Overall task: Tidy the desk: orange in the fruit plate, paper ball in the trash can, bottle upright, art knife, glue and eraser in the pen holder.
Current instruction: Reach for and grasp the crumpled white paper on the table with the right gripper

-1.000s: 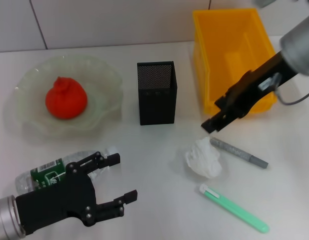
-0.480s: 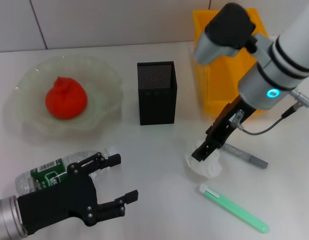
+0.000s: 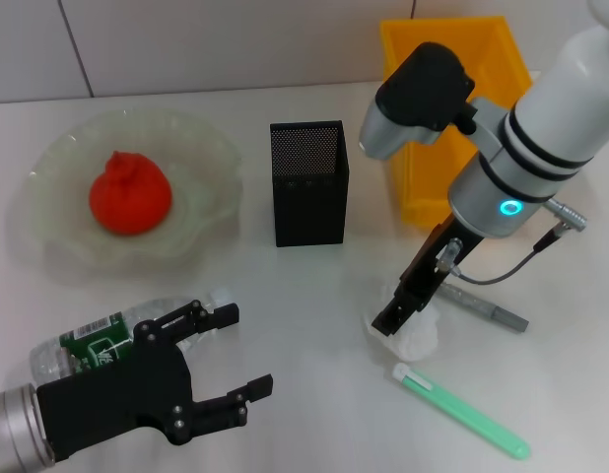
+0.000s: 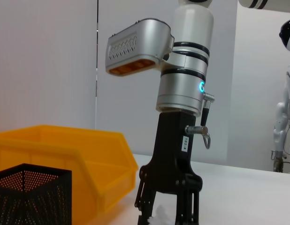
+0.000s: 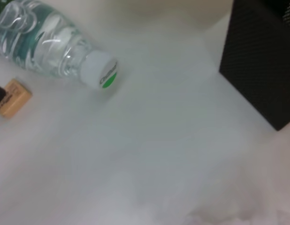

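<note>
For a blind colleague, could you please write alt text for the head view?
The right hand reaches down onto the paper ball on the desk. The left hand is open beside the lying bottle; the orange sits in the fruit plate.

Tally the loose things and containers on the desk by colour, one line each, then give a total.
Red-orange: 1, orange
White: 1, paper ball
Clear with green label: 1, bottle
Tan: 1, eraser
Grey: 1, stick
Mint green: 1, slim knife
Pale green: 1, fruit plate
Black: 1, pen holder
Yellow: 1, trash can
Total: 9
</note>
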`<act>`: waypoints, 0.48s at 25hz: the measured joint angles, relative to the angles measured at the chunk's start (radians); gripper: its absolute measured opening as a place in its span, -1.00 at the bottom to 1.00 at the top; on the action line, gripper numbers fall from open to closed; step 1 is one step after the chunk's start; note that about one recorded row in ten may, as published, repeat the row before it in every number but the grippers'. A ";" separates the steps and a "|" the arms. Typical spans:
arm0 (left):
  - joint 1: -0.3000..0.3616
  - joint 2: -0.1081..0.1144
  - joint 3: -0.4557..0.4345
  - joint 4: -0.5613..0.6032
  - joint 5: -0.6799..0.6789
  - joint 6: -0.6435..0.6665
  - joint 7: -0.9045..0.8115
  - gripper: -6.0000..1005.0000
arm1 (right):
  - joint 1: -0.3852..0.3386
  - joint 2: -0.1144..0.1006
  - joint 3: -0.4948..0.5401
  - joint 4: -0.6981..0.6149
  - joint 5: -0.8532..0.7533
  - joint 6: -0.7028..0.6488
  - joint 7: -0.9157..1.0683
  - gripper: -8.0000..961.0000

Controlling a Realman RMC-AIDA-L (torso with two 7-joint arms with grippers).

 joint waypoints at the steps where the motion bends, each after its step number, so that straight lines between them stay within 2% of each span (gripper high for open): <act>1: 0.000 0.000 0.000 0.000 0.000 0.000 0.000 0.65 | 0.002 0.000 -0.009 0.006 0.000 0.005 0.000 0.62; 10: -0.005 0.000 -0.001 0.000 0.000 -0.001 0.000 0.65 | 0.016 0.002 -0.045 0.030 0.003 0.005 0.016 0.60; 12: -0.007 0.000 -0.001 0.000 0.000 -0.001 0.000 0.65 | 0.025 0.000 -0.045 0.045 0.003 -0.004 0.018 0.49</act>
